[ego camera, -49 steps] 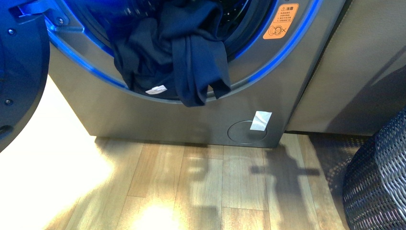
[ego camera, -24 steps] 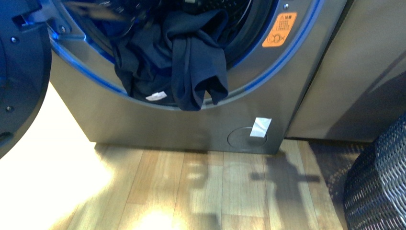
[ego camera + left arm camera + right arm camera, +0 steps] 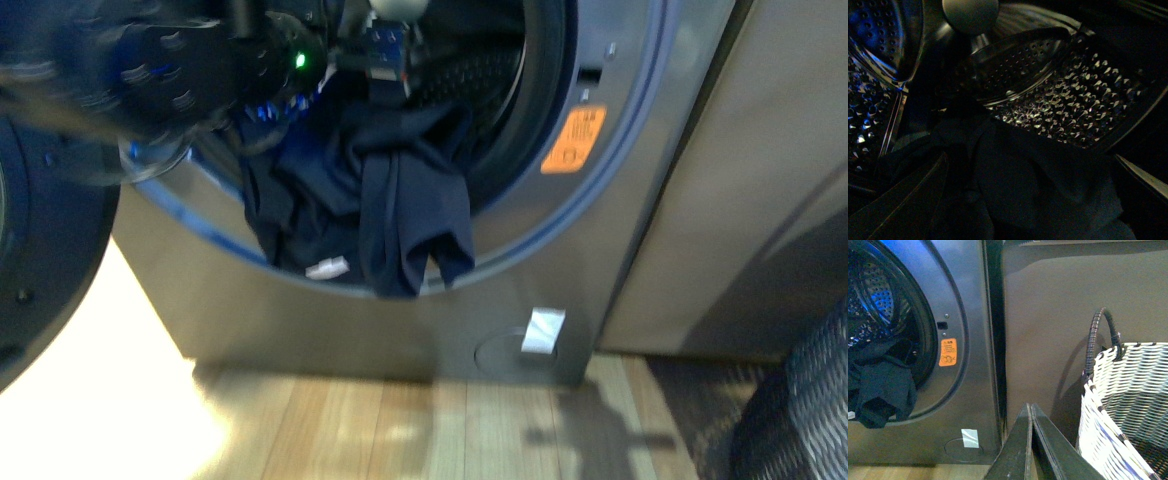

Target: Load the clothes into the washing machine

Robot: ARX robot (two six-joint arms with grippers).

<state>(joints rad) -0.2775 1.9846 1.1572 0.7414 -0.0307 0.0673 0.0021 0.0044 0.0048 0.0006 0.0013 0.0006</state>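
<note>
Floor (image 3: 400, 430) of pale wood planks is seen nearest, below the washing machine (image 3: 330, 320). Landmark: the machine's round porthole. Machine body is smooth silver-grey metal; a round service cover with a white paper slip (image 3: 541, 331) is set low, right of the porthole. An orange warning sticker (image 3: 573, 140) is stuck on the ring at the porthole's right edge. The dark door (image 3: 45, 270) is swung open left of the porthole.

Clothes (image 3: 390, 215), soft dark navy knit, are draped over the porthole's lower lip: one fold hangs outside past the rim, the rest lies inside. A small white tag (image 3: 326, 267) shows near the rim. Further in, the perforated shiny steel drum (image 3: 1068, 100) with a curved paddle is seen behind the fabric.

Left arm (image 3: 170, 70) is blurred at the porthole's upper left; its claw state cannot be told. Right gripper (image 3: 1031, 435) is clenched, dark flat fingers pressed together, grasping nothing, right of the porthole beside a white woven basket (image 3: 1128, 405).
</note>
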